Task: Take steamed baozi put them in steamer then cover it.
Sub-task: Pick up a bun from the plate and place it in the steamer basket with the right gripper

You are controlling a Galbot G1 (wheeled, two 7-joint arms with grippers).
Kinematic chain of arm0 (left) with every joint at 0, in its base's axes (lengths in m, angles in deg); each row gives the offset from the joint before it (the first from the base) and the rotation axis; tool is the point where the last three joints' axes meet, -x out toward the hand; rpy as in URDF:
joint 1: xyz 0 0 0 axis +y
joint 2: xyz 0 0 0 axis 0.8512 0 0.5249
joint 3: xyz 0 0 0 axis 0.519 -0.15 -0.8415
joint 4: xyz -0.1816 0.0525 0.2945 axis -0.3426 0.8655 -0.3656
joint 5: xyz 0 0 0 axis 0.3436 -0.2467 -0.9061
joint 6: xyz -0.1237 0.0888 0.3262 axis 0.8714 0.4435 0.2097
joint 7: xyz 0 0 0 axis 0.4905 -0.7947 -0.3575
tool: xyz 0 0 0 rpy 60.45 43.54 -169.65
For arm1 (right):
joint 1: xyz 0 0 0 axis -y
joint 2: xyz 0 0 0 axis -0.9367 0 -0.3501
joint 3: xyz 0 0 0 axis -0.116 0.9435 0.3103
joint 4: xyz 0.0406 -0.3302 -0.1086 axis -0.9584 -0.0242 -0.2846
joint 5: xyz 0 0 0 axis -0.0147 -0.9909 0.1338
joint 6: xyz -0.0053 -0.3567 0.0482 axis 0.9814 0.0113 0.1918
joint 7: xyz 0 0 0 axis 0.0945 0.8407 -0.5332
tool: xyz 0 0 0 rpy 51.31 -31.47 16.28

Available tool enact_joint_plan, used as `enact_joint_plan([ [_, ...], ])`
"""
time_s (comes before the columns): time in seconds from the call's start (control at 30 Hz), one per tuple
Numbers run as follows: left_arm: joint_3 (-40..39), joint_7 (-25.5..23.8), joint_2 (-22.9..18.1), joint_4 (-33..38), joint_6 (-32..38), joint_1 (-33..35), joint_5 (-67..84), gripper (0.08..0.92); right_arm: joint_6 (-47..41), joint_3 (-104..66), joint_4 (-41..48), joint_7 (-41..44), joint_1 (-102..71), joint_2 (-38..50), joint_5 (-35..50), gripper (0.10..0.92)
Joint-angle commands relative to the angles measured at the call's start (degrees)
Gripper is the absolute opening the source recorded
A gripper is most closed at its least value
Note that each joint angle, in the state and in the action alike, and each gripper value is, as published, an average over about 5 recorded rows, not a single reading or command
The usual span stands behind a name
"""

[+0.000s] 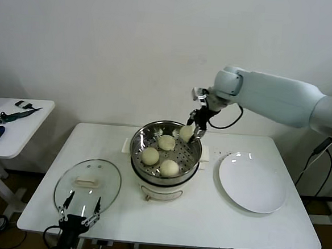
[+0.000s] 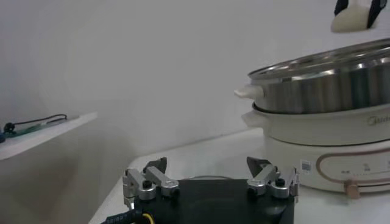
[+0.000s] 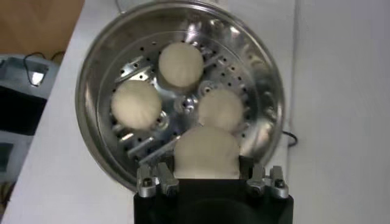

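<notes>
While over the steamer (image 1: pixel 165 153), the right gripper (image 3: pixel 207 173) clasps a baozi (image 3: pixel 206 152) between its jaws.

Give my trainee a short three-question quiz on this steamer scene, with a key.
1. How many cream-white dough buns already lie on the perforated tray of the round stainless-steel steamer?
2. True or false: the right gripper holds a fourth bun above the steamer's rim.
3. Where is the clear glass lid? A) on the steamer B) on the white table before the open left gripper C) on the flat white plate

Key: 1) three 2) true 3) B
</notes>
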Motion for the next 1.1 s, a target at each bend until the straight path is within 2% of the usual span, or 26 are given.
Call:
enact_joint_plan([
  [0.03,-0.03,-0.03,0.42,0.14,0.26,0.30,0.11,0.823,-2.84,6.72,-2.39,-4.05,-2.56,-5.38,5.09,0.683],
  [0.53,0.40,-0.03,0.59,0.12,0.15,0.04,0.52,0.823,-2.44,5.35,3.94,-4.03,-6.13,-6.45,1.89,0.687],
  [0.9,0.37,-0.02,0.49,0.14,0.17,0.05,0.35,0.823,-2.50,3.98,5.43,-4.18,-6.77,-6.67,0.40,0.694],
  [1.1,0.26,-0.03,0.42,0.22,0.11,-0.12,0.23,0.823,-2.85,2.83,5.27,-3.77,-6.37,-6.76,0.48,0.795],
])
